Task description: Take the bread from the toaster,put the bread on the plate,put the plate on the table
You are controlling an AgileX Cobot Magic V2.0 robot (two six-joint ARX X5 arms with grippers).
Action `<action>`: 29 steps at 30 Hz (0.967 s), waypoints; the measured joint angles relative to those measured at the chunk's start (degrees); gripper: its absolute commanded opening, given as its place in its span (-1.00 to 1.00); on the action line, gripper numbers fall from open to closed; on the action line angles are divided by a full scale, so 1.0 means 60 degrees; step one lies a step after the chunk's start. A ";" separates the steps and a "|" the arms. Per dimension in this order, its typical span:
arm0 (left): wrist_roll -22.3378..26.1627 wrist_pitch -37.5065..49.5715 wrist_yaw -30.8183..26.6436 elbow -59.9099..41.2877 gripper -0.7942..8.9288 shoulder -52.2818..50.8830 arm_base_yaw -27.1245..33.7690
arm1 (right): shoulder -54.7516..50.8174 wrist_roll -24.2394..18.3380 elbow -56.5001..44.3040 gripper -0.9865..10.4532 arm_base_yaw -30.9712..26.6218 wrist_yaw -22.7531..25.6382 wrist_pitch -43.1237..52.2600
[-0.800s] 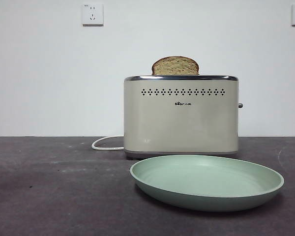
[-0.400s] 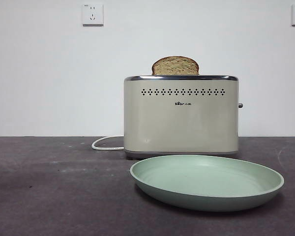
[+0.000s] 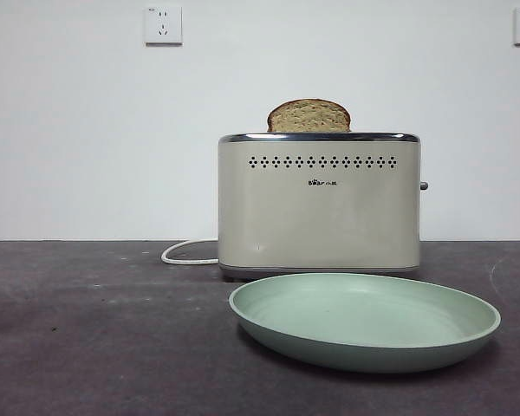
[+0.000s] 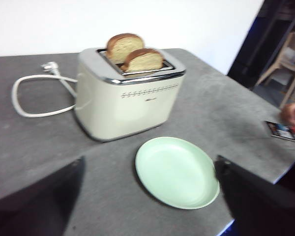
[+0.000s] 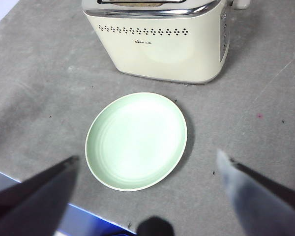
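Bread (image 4: 142, 60) slices: two; plate (image 4: 176, 171): one

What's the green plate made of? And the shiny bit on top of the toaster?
The round pale mint-green plate looks like matte plastic, maybe melamine: soft even colour, dull sheen, faint moulded rings. The chrome top rim of the boxy cream toaster looks like polished metal, since it mirrors light; chromed plastic is possible.
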 measured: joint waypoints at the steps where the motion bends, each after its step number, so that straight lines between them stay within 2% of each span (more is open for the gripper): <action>1: 0.0000 0.0102 0.0091 0.0000 0.19 0.0069 -0.0004 | 0.0011 0.0000 0.0000 0.13 0.0000 0.0000 0.0000; 12: -0.0004 0.1865 0.0576 0.0004 0.19 0.1614 -0.0277 | 0.0215 0.0033 0.0000 0.12 0.0000 -0.0007 0.0007; 17: -0.0004 0.3391 0.0576 0.0004 0.19 0.2572 -0.0670 | 0.0368 0.0033 0.0000 0.12 0.0000 -0.0007 0.0007; 22: -0.0004 0.5512 0.0539 0.0004 0.19 0.3712 -0.1413 | 0.0608 0.0033 0.0000 0.12 0.0000 -0.0007 0.0011; 25: -0.0004 0.6812 0.0193 0.0004 0.19 0.4444 -0.1942 | 0.0743 0.0033 0.0000 0.12 0.0000 -0.0007 0.0015; 29: 0.0022 0.7865 -0.0393 0.0186 0.19 0.5431 -0.2637 | 0.0878 0.0033 0.0000 0.12 0.0000 -0.0007 0.0015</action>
